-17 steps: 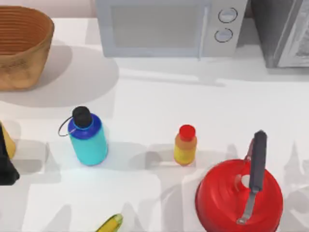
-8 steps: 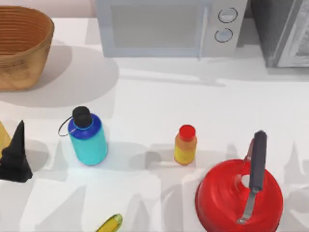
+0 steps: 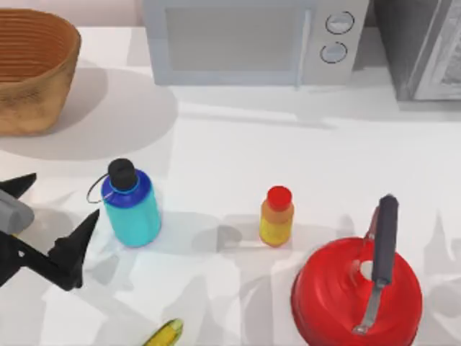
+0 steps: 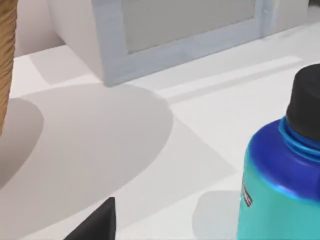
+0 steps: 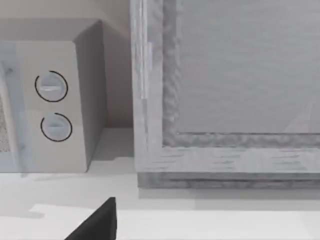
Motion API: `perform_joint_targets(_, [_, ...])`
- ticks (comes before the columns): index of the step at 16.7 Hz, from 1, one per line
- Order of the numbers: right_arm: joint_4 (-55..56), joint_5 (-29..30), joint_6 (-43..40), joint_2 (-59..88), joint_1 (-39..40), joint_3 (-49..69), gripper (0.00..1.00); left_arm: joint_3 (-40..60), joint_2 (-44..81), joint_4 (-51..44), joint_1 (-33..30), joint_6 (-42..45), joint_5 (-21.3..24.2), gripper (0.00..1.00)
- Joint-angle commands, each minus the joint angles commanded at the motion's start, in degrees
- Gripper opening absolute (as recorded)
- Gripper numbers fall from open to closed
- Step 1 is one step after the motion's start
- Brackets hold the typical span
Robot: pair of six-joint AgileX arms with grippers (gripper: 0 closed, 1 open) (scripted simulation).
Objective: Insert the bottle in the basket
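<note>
The teal bottle with blue shoulder and black cap stands upright on the white table, left of centre. It looms close in the left wrist view as bottle. My left gripper hovers just to its left, open, with its black fingers spread wide and nothing between them. One fingertip shows in the left wrist view. The woven basket sits at the back left corner, well apart from the bottle; its rim is the basket. One fingertip of my right gripper shows, pointing toward the back right of the table.
A small yellow bottle with red cap stands at centre. A red kettle with a dark handle sits front right. A microwave and a grey appliance line the back. A yellow object lies at the front edge.
My left gripper has come in from the left edge toward the bottle and turned, its fingers now spread beside it. The bottle and basket have not moved.
</note>
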Motion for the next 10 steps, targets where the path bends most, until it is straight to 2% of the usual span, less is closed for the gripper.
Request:
perform_joint_targets(5, [0.0, 0.0, 0.0, 0.0, 0.0, 0.0, 1.0, 1.7, 25.0, 19.9, 1.4, 2.7, 11.7, 1.0])
perform_joint_targets(10, [0.0, 0.0, 0.0, 0.0, 0.0, 0.0, 1.0, 3.2, 37.0, 29.7, 2.4, 2.9, 18.0, 1.0])
